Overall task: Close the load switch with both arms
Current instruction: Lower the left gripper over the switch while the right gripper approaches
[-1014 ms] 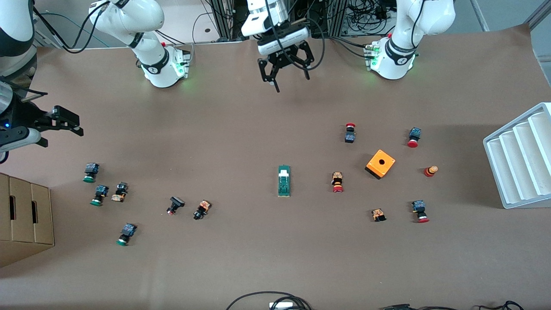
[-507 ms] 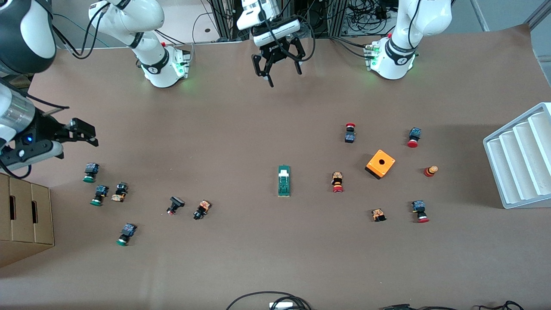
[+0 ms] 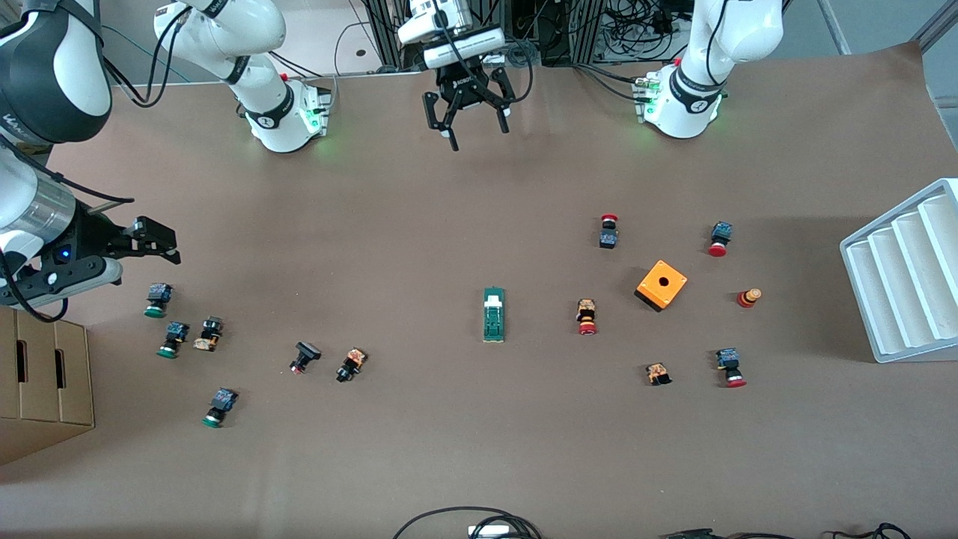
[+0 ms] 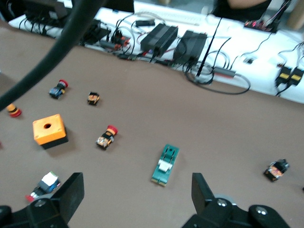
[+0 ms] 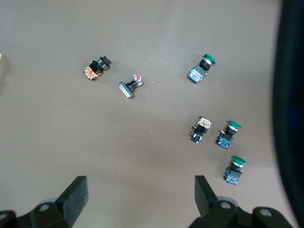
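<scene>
The load switch (image 3: 493, 314), a narrow dark-green block with a small white sliding piece, lies flat near the middle of the table; it also shows in the left wrist view (image 4: 165, 164). My left gripper (image 3: 477, 123) hangs open over the table's edge between the two bases, well apart from the switch. In its own view the left gripper (image 4: 137, 192) holds nothing. My right gripper (image 3: 166, 245) is open over the table at the right arm's end, high above a green-capped push button (image 3: 157, 299). The right gripper (image 5: 141, 194) is empty too.
An orange cube with a hole (image 3: 661, 284) sits among red-capped push buttons (image 3: 587, 317) toward the left arm's end. A white ribbed tray (image 3: 905, 273) stands at that end. Green-capped buttons (image 3: 173, 339) and a cardboard box (image 3: 45, 382) are at the right arm's end.
My left gripper has drifted toward the bases' edge and the right arm's end. My right gripper has swung in over the table toward the green-capped buttons. Both stayed open.
</scene>
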